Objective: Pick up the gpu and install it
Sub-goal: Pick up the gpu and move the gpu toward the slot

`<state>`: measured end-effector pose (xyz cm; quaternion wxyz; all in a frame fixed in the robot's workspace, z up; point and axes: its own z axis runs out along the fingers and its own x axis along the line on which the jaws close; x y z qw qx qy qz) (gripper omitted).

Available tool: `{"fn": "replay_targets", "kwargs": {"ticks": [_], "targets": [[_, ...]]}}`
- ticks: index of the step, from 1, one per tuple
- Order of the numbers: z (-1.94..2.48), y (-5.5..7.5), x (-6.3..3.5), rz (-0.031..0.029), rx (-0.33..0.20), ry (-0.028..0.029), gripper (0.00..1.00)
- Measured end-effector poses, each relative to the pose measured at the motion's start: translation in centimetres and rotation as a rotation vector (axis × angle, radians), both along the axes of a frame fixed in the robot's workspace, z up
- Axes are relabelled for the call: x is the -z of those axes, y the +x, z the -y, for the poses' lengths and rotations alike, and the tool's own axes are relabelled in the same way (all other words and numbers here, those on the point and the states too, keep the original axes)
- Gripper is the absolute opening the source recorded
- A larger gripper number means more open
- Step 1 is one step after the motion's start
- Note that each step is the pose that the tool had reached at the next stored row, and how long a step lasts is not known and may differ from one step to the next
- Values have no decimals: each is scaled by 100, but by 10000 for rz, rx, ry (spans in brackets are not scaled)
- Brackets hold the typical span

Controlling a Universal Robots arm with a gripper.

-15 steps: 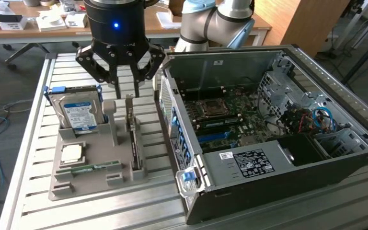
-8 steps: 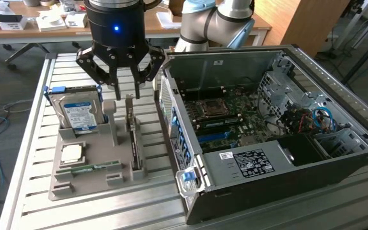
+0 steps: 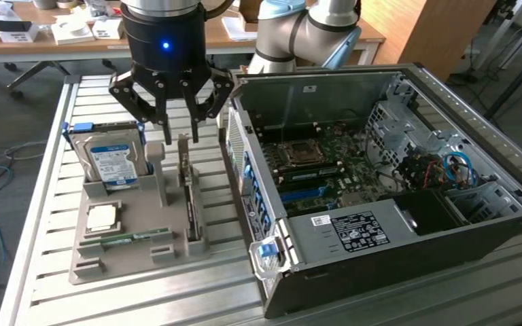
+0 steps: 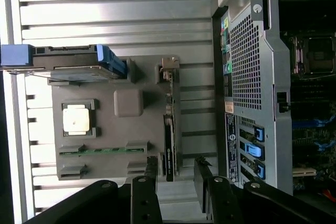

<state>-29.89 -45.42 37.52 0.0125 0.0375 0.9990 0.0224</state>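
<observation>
Black gpu [image 3: 189,204] is standing on edge in the grey holder [image 3: 120,268] on the counter [image 3: 152,299], just below your gripper [image 3: 181,129], which is partly open and empty. Come down slightly off-centre and it could land on the card's edge or clip the hard drive [image 3: 111,159].

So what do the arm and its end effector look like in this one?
The arm is silver-grey tubing with pale blue joint caps. The end effector has a black cylindrical body with a small blue light, and several black jointed fingers built from linkages.
</observation>
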Motion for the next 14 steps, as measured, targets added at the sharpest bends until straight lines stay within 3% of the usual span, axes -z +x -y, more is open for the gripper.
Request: {"fn": "replay_targets", "kwargs": {"ticks": [14], "targets": [[0,0,12,1,0,0,42]]}}
